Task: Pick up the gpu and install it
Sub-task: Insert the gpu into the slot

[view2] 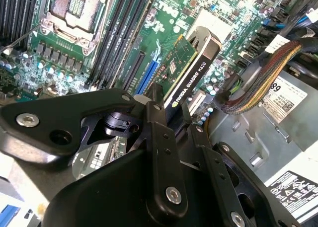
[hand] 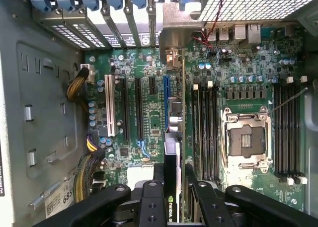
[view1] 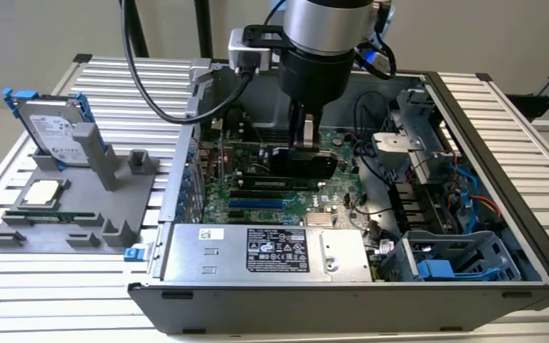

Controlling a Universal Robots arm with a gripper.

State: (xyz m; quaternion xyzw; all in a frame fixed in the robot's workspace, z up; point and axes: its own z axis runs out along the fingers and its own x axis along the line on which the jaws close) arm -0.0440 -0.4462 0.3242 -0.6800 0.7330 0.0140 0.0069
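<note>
The gpu [view1: 304, 164] stands on edge over the green motherboard [view1: 255, 161] inside the open computer case, its black cooler facing the exterior camera. My gripper [view1: 305, 140] reaches straight down from above and is shut on the card's upper edge. In the second wrist view, the gpu [view2: 188, 73] shows its green board and black cooler edge, clamped by the black fingers [view2: 158, 118]. Seen edge-on in the first wrist view, the gpu [hand: 175, 137] runs beside the blue slot [hand: 166, 93], with my gripper [hand: 177, 199] on it. Whether the card sits in a slot I cannot tell.
A power supply [view1: 265, 250] fills the case's near side, and a drive cage [view1: 451, 261] with blue clips and cable bundles sits at the exterior view's right. Outside, at the exterior view's left, a grey stand [view1: 112, 214] holds a hard drive [view1: 53, 128], a processor [view1: 43, 191] and a memory stick [view1: 51, 214].
</note>
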